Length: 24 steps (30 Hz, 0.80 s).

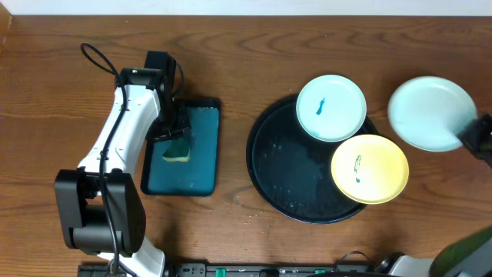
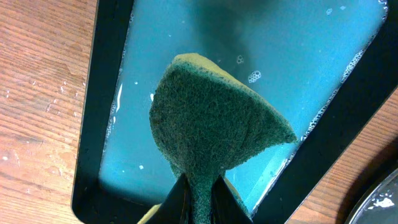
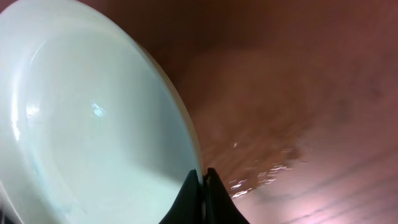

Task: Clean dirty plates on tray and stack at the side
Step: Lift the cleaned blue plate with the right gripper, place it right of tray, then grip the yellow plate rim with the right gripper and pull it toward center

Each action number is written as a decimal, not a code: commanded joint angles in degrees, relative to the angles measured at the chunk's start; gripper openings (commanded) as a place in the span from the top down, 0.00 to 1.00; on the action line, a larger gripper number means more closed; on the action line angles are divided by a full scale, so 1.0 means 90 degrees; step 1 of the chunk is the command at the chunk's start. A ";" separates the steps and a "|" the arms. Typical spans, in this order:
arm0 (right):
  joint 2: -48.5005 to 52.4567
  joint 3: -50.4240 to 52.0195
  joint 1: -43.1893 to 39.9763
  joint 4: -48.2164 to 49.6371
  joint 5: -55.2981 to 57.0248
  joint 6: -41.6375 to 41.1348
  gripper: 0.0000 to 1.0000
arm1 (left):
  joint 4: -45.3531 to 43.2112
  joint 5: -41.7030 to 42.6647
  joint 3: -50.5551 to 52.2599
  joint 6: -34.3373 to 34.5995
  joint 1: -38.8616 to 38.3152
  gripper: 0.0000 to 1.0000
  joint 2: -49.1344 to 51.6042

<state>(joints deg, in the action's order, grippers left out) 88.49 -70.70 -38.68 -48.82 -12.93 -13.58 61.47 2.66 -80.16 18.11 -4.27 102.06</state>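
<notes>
The round black tray (image 1: 284, 165) sits right of centre. A mint-white plate with a blue smear (image 1: 331, 107) rests on its upper right rim. A pale yellow plate with a blue smear (image 1: 370, 169) overlaps its right rim. My right gripper (image 1: 475, 137) is shut on the rim of a second mint-white plate (image 1: 430, 112), which looks clean in the right wrist view (image 3: 93, 124), right of the tray. My left gripper (image 2: 199, 193) is shut on a green and yellow sponge (image 2: 214, 124) over the teal rectangular tray (image 1: 201, 165); the sponge also shows overhead (image 1: 177, 151).
The teal tray holds soapy water (image 2: 298, 56) with bubbles along its edges. Water drops lie on the wood near the held plate (image 3: 255, 180) and on the black tray's floor. The left arm's base stands at the front left (image 1: 100, 215).
</notes>
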 commanded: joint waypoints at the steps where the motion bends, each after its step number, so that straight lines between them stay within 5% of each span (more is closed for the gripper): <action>1: 0.0695 -0.0085 -0.0529 0.0163 0.0024 -0.0542 0.99 | 0.0010 -0.0029 0.0010 -0.0053 0.0002 0.90 0.0017; 6: 0.1433 -0.0085 -0.0920 0.0534 -0.0078 -0.0328 0.99 | 0.0005 -0.0029 0.0010 -0.0053 0.0002 0.90 0.0017; 10: 0.1413 -0.0085 -0.0988 0.0590 -0.0653 0.0024 0.64 | -0.0005 -0.0024 0.0010 -0.0053 0.0002 0.90 0.0019; 16: 0.0809 -0.0085 -0.0532 0.0119 -0.2130 0.0393 0.57 | -0.0010 -0.0027 0.0010 -0.0053 0.0002 0.90 0.0017; 20: 0.0148 -0.0085 0.0253 -0.0498 -0.1681 0.0503 0.56 | -0.0007 -0.0027 0.0010 -0.0053 0.0002 0.90 0.0017; 24: -0.0255 -0.0085 0.1430 -0.1316 0.0775 0.0284 0.54 | -0.0007 -0.0024 0.0010 -0.0053 0.0002 0.89 0.0017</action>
<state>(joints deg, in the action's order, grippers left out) 87.83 -70.94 -31.33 -58.26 -21.19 -10.72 61.25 2.66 -80.16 18.11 -4.27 102.06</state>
